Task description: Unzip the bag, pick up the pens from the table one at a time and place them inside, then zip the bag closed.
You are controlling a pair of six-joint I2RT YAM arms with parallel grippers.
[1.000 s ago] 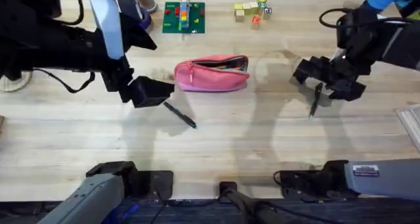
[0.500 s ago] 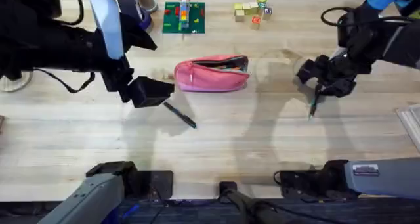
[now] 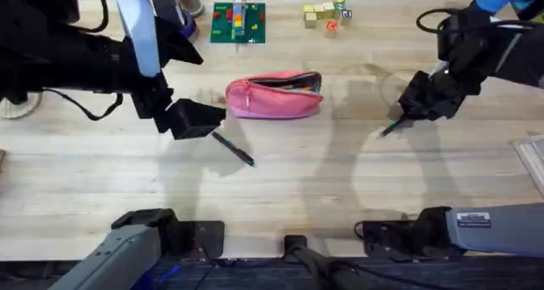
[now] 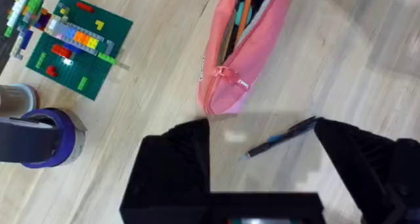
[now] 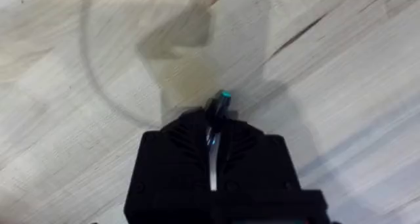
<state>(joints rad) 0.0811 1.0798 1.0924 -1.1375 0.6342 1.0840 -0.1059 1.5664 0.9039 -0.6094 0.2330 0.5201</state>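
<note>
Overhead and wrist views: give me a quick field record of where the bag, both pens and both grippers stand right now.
bag: pink pouch lying on the table, zipper open, coloured items visible inside
pen 1: clamped in the right gripper, tip sticking out toward the table
pen 2: lying on the table in front of the bag, beside the left gripper
left gripper: open, hovering over pen 2, holding nothing
right gripper: shut on pen 1, to the right of the bag
pens in bag: neither of these two yet
</note>
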